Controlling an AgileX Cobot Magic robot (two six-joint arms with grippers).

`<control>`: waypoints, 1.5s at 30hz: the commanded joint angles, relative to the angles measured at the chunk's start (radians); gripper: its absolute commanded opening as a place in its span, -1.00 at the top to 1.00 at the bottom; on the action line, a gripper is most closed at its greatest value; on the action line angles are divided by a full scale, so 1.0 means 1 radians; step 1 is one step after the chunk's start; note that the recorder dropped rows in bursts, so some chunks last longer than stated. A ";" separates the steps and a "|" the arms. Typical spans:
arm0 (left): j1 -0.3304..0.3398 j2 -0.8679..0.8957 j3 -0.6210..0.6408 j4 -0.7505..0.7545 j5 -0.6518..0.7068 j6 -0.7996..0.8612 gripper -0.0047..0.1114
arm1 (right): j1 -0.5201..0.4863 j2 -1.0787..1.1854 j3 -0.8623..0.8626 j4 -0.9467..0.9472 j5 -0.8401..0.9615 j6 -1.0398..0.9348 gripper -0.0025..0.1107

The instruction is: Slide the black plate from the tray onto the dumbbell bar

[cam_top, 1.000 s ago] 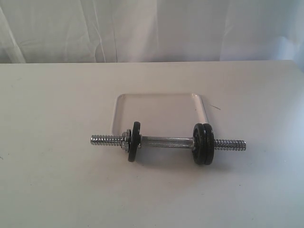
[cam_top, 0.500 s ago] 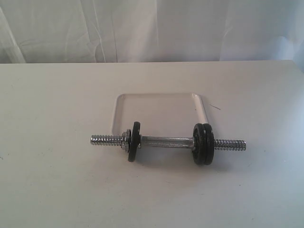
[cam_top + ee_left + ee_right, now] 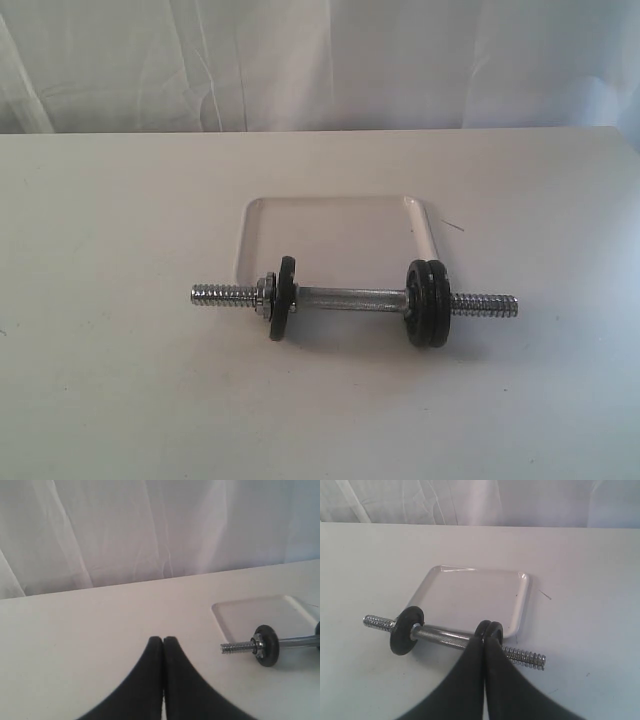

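The chrome dumbbell bar (image 3: 350, 298) lies on the table just in front of the white tray (image 3: 335, 225). One black plate (image 3: 283, 297) sits on its left end beside a silver nut. Two black plates (image 3: 428, 304) sit pressed together near its right end. Nothing lies in the tray. Neither arm shows in the exterior view. My left gripper (image 3: 163, 639) is shut on nothing, over bare table, well apart from the bar's threaded left tip (image 3: 235, 648). My right gripper (image 3: 484, 639) is shut on nothing, and its tips overlap the pair of plates (image 3: 489, 628) in the right wrist view.
A white curtain (image 3: 320, 60) hangs behind the table's far edge. A small dark mark (image 3: 455, 226) lies on the table right of the tray.
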 commanded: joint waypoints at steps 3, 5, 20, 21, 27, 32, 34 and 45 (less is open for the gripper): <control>0.004 -0.005 0.084 0.014 -0.044 -0.002 0.92 | 0.001 -0.007 0.008 -0.008 -0.012 0.005 0.96; 0.004 -0.005 0.110 0.012 -0.044 -0.002 0.92 | 0.001 -0.007 0.008 -0.008 -0.012 0.005 0.96; 0.004 -0.005 0.321 0.015 -0.079 -0.002 0.92 | 0.001 -0.007 0.008 -0.008 -0.012 0.005 0.96; 0.004 -0.005 0.330 0.019 -0.099 -0.002 0.92 | 0.001 -0.007 0.008 -0.008 -0.012 0.005 0.96; 0.004 -0.005 0.417 0.044 -0.450 -0.002 0.92 | 0.001 -0.007 0.008 -0.008 -0.012 0.005 0.96; 0.004 -0.005 0.615 0.046 -0.708 -0.002 0.92 | 0.001 -0.007 0.008 -0.008 -0.012 0.008 0.96; 0.004 -0.005 0.717 0.048 -0.704 -0.002 0.92 | 0.001 -0.007 0.008 -0.008 -0.012 0.023 0.96; 0.004 -0.005 0.973 0.050 -0.665 -0.002 0.92 | 0.001 -0.007 0.008 -0.008 -0.012 0.023 0.96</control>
